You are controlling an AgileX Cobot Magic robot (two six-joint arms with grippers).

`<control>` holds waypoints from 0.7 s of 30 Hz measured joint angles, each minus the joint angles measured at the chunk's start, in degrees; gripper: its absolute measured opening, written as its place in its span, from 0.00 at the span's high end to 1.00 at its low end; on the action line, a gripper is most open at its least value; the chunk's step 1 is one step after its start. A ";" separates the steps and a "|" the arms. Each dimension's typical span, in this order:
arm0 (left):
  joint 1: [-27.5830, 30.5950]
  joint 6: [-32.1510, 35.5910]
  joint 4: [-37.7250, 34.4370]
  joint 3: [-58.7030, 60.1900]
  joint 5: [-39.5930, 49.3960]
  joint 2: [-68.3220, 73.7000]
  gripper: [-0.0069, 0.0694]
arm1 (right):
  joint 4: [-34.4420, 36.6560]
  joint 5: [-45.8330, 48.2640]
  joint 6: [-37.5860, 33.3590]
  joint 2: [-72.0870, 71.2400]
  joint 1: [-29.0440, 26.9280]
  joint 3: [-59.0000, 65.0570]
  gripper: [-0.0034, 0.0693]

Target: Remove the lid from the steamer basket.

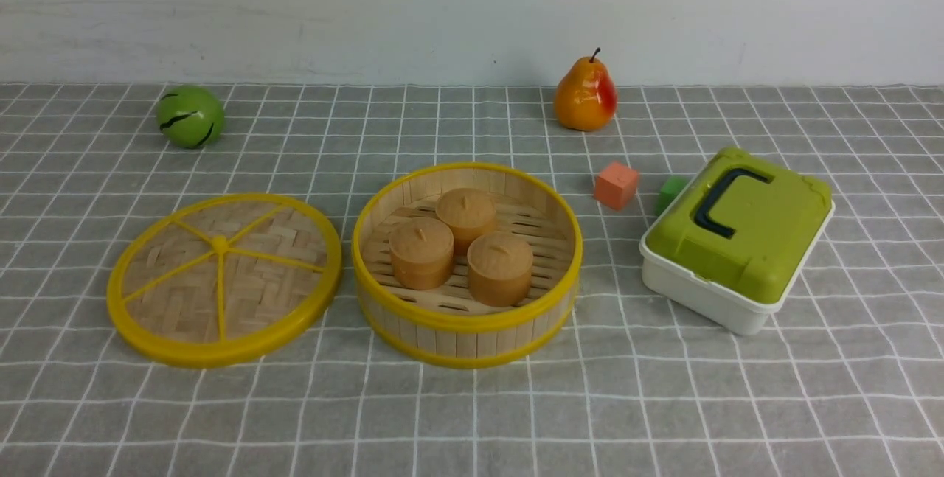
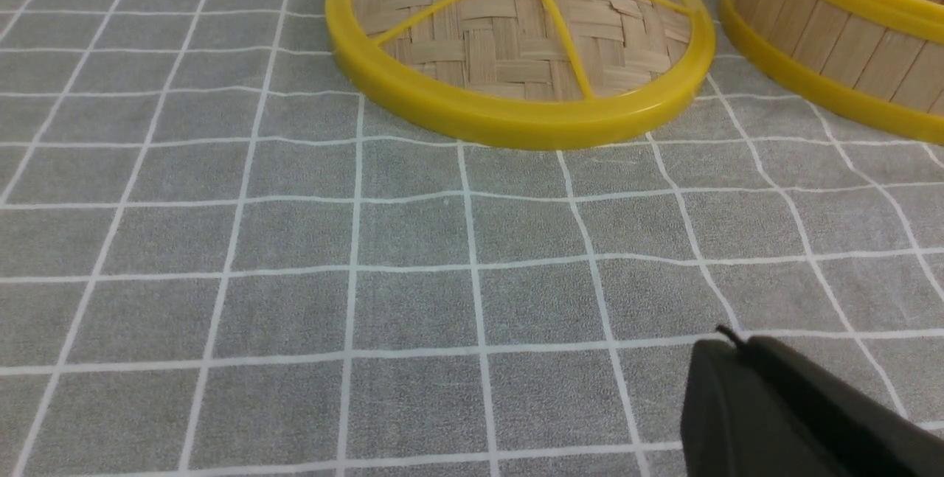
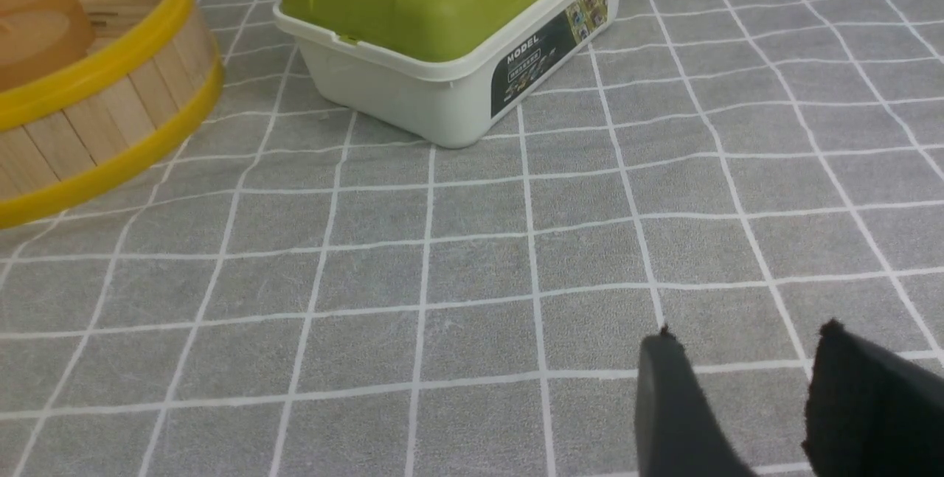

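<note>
Bamboo lid [image 1: 223,279] lies flat beside the open basket [image 1: 467,329]; we note left hand [image 2: 737,348] clenched empty, right hand [image 3: 745,359] released.

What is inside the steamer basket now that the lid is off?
Three tan, round buns sit close together on the slatted floor of the steamer basket. The lid lies flat on the cloth beside it. The floor under the buns is bare.

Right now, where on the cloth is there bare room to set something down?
Open: the near strip in front of the lid and steamer basket. Crowded: around the orange cube, green cube and box.
</note>
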 joint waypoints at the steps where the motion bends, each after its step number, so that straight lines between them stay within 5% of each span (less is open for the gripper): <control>1: 0.00 0.00 0.00 0.00 0.00 0.00 0.91 | 0.00 0.00 0.00 0.00 0.00 0.00 0.62; 21: 0.00 0.00 -0.05 0.00 0.10 0.00 0.90 | 0.00 0.00 0.00 0.00 0.00 0.00 0.62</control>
